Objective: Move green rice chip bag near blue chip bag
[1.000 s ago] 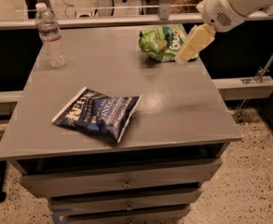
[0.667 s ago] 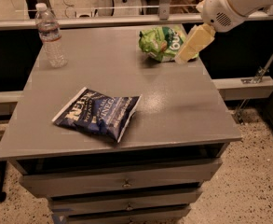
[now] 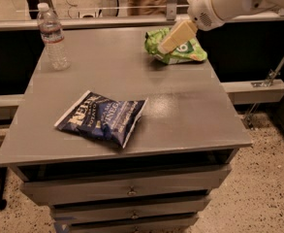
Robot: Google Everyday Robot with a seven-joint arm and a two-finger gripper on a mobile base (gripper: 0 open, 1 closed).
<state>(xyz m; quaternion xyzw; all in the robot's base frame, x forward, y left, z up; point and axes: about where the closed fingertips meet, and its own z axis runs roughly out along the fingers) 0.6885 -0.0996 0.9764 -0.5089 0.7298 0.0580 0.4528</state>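
Green rice chip bag [image 3: 180, 56] lies just under the gripper [image 3: 168, 43] at the table's [image 3: 190, 110] far edge (clamped or not, I cannot tell), so grasping seems the step in hand, and next comes a lift and carry to the blue chip bag [image 3: 102, 118], well apart from the gripper toward the front left.

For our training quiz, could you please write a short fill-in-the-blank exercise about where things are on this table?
1. The gripper is at the green rice chip bag, at the table's far ____ corner in the picture.
2. The blue chip bag lies by the ____ edge, above the drawers.
3. The water bottle stands ____ at the far left corner.
Missing words: right; front; upright.
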